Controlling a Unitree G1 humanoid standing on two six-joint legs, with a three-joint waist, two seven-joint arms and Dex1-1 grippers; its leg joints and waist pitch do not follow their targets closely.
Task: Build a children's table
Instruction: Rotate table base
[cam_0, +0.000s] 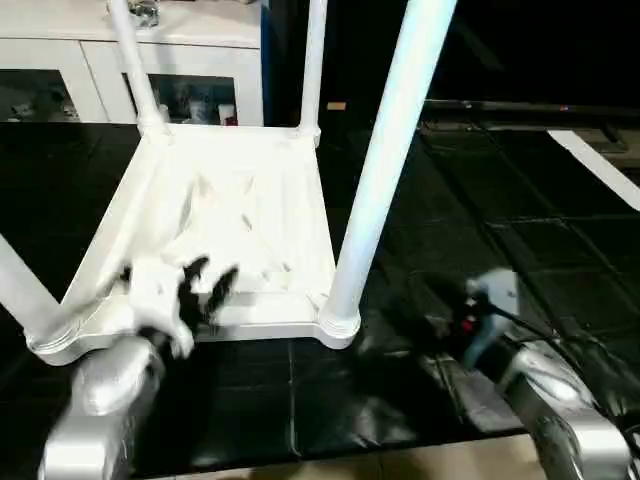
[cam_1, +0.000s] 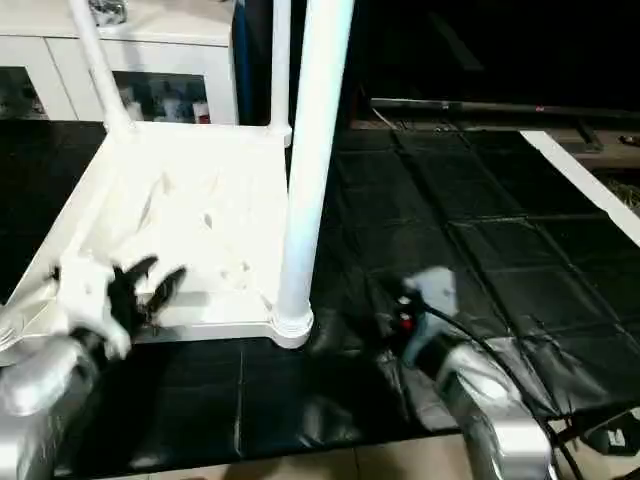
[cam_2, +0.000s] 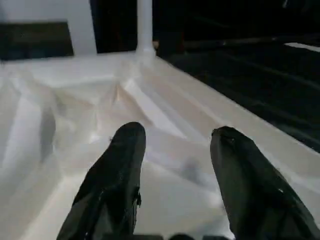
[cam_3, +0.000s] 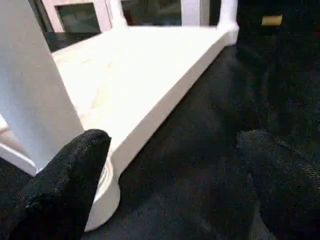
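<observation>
Starting at your left, you see the left gripper (cam_0: 208, 285) hovering over the ribbed underside of the tabletop (cam_0: 235, 215), its two black fingers (cam_2: 117, 175) spread apart with nothing between them. The tabletop lies upside down on the black mat (cam_0: 480, 230), with white legs standing up from its corner sockets; the near right leg (cam_0: 385, 160) rises tall from its socket. To the right of that leg, your right gripper (cam_3: 170, 190) sits low over the mat, just beside the tabletop's corner, fingers spread wide and empty. Behind the tabletop stands a white cabinet (cam_0: 60, 60).
</observation>
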